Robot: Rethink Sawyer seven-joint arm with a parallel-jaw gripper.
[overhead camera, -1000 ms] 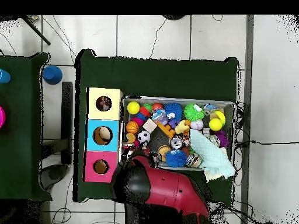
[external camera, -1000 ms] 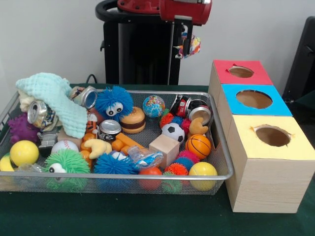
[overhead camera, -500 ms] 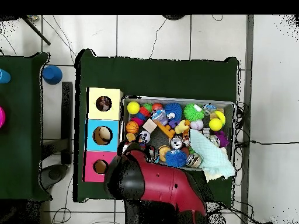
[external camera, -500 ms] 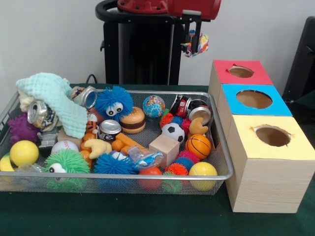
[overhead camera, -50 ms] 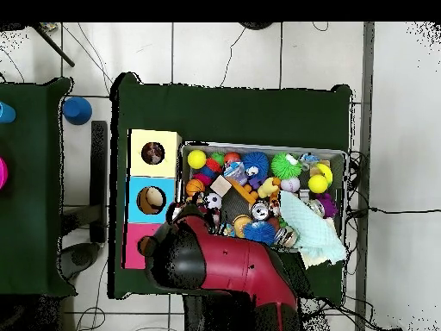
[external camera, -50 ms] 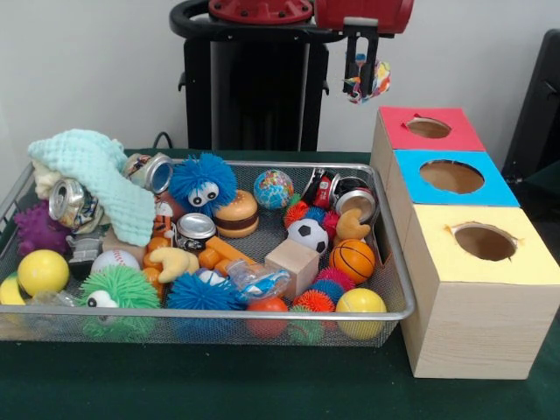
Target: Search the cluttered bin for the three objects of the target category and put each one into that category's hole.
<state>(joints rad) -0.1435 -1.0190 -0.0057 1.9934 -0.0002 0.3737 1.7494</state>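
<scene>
My pincer [external camera, -50 ms: 363,77] hangs high above the table with its fingers clamped on a small multicoloured toy [external camera, -50 ms: 369,80], held in the air just short of the red box [external camera, -50 ms: 429,129] and its hole. Beside that stand the blue box [external camera, -50 ms: 451,178] and yellow box [external camera, -50 ms: 484,245]. The wire bin [external camera, -50 ms: 210,313] of clutter lies well below.
</scene>
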